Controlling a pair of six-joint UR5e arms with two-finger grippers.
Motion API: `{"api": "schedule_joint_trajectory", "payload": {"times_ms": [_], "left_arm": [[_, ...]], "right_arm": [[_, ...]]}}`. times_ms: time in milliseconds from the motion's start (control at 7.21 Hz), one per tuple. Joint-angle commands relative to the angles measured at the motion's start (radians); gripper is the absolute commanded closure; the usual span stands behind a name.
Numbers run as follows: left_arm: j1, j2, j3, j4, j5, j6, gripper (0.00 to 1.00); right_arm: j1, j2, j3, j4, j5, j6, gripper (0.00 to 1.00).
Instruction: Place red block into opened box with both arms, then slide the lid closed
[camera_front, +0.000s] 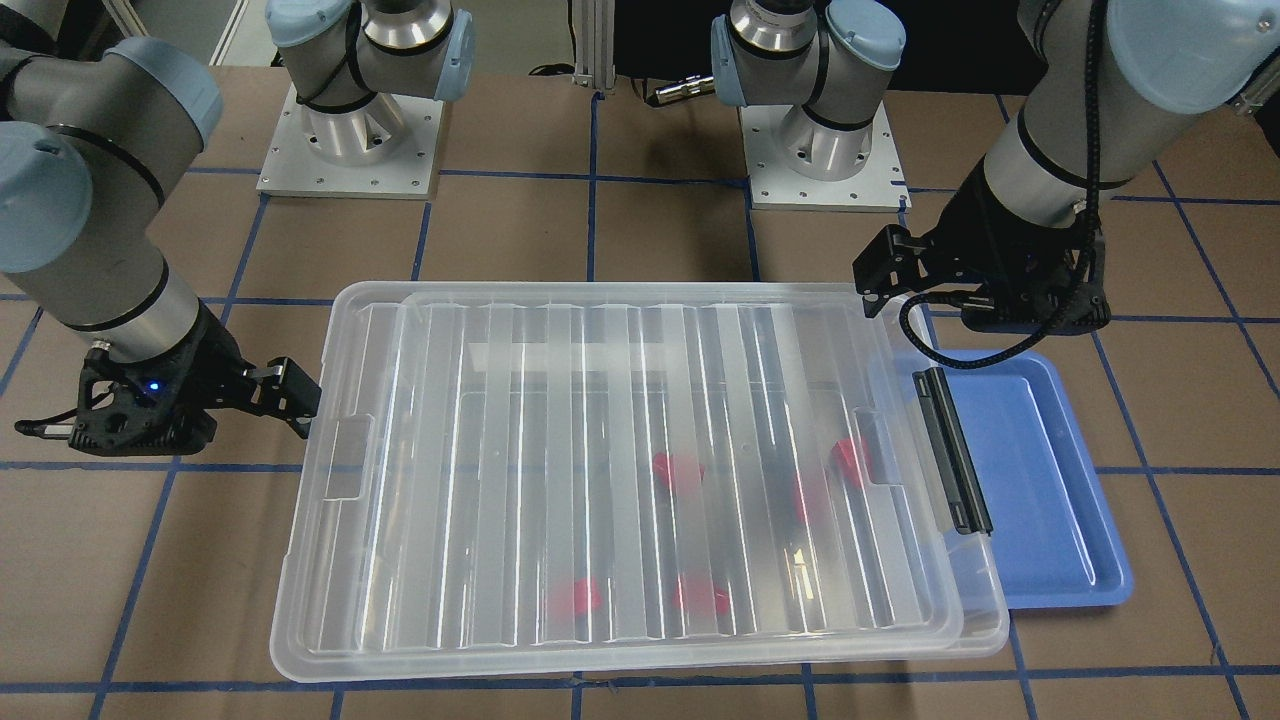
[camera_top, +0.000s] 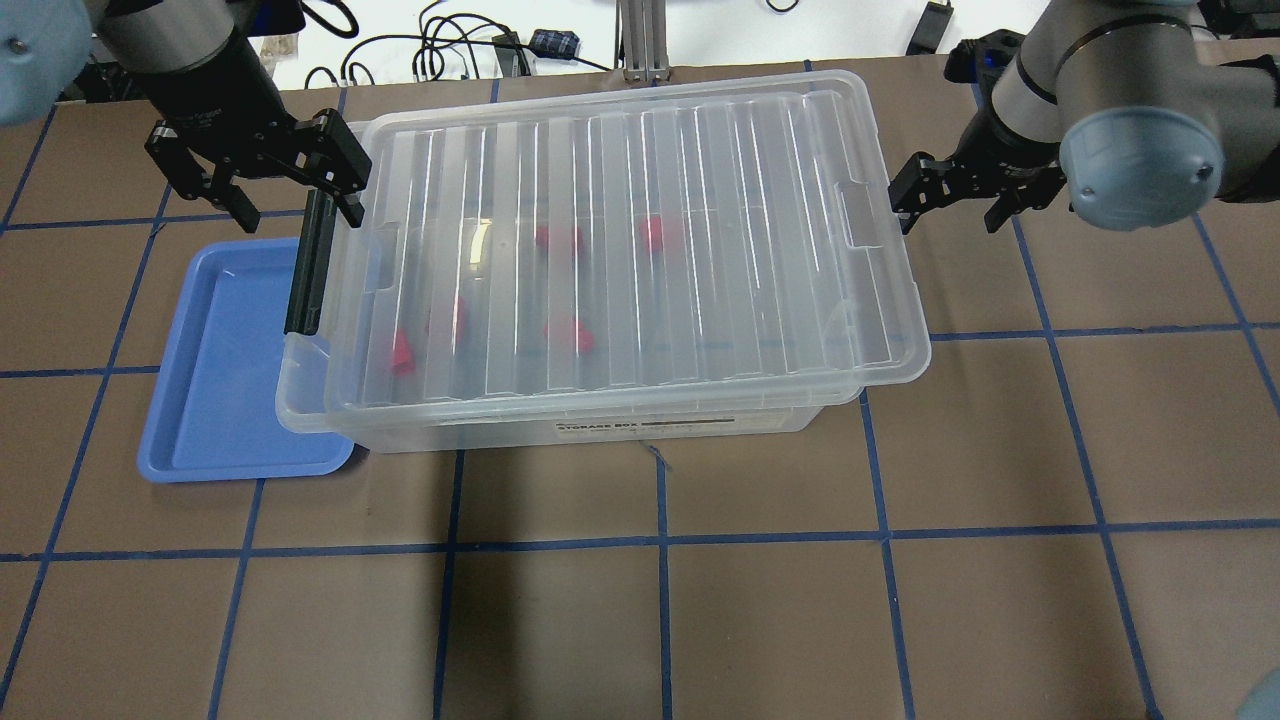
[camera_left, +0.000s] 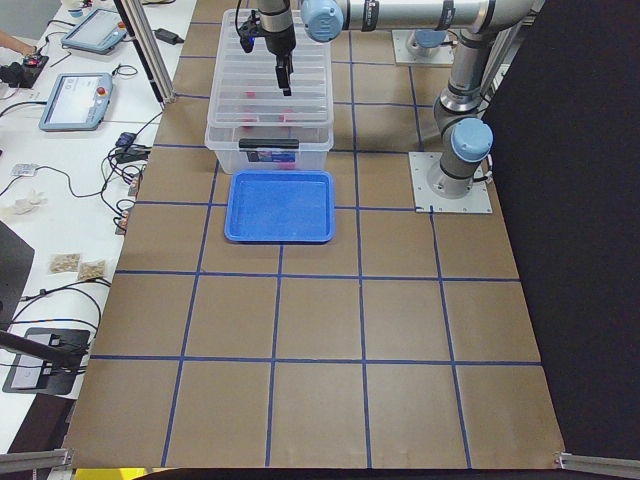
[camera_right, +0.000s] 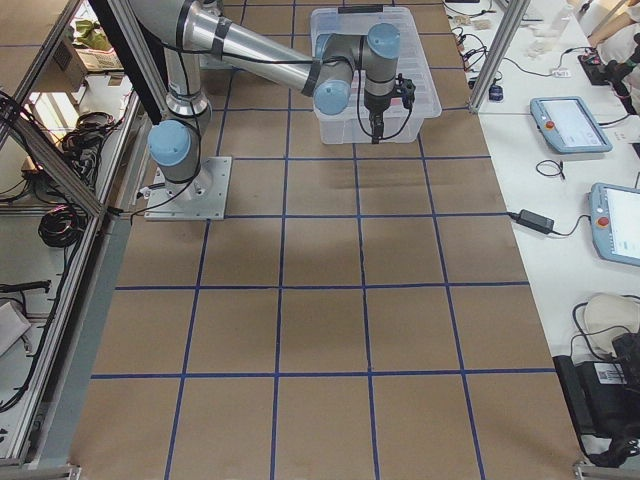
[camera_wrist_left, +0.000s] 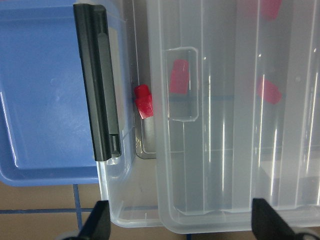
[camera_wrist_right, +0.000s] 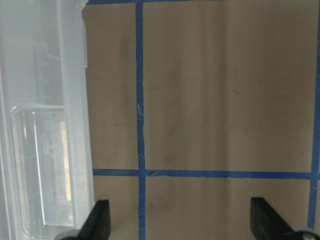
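The clear box (camera_top: 600, 428) stands mid-table with the ribbed lid (camera_top: 640, 250) lying on it. The lid sits shifted slightly toward my right arm, which leaves a narrow gap at the end with the black latch bar (camera_top: 305, 270). Several red blocks (camera_top: 568, 333) show blurred through the lid. One red block (camera_wrist_left: 143, 101) lies uncovered in the gap beside the latch bar (camera_wrist_left: 97, 80). My left gripper (camera_top: 295, 200) hangs open and empty above that end. My right gripper (camera_top: 950, 205) is open and empty just past the lid's other short end (camera_wrist_right: 50, 150), over bare table.
A blue tray (camera_top: 230, 370) lies on the table against the box's latch end, partly under its rim. Both arm bases (camera_front: 350, 140) stand behind the box. Brown table with blue tape lines (camera_top: 660, 540) stretches on the near side. Desks with cables and tablets (camera_left: 75, 100) border the table.
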Motion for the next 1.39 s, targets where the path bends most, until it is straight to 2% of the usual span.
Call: {"api": "schedule_joint_trajectory", "payload": {"times_ms": [0,277,554,970,1109,1248], "left_arm": [[0.0,-0.006,0.0,0.001,-0.004,0.0,0.0],[0.0,-0.014,0.0,0.002,0.004,0.002,0.0],[0.0,-0.012,0.0,0.004,0.01,0.003,0.0],[0.0,-0.006,0.002,0.005,0.007,0.003,0.0],[0.0,-0.006,0.002,0.01,0.007,0.003,0.0],[0.0,-0.006,0.0,0.01,0.005,0.003,0.0]], "right_arm": [[0.02,0.001,-0.002,-0.007,-0.002,0.023,0.0],[0.02,0.001,-0.014,-0.008,-0.008,0.023,0.0],[0.018,-0.029,-0.087,0.02,-0.044,0.017,0.0],[0.02,-0.155,-0.25,0.348,-0.056,0.023,0.0],[0.02,-0.161,-0.273,0.411,-0.056,0.026,0.0],[0.026,-0.164,-0.273,0.418,-0.047,0.041,0.0]]}}
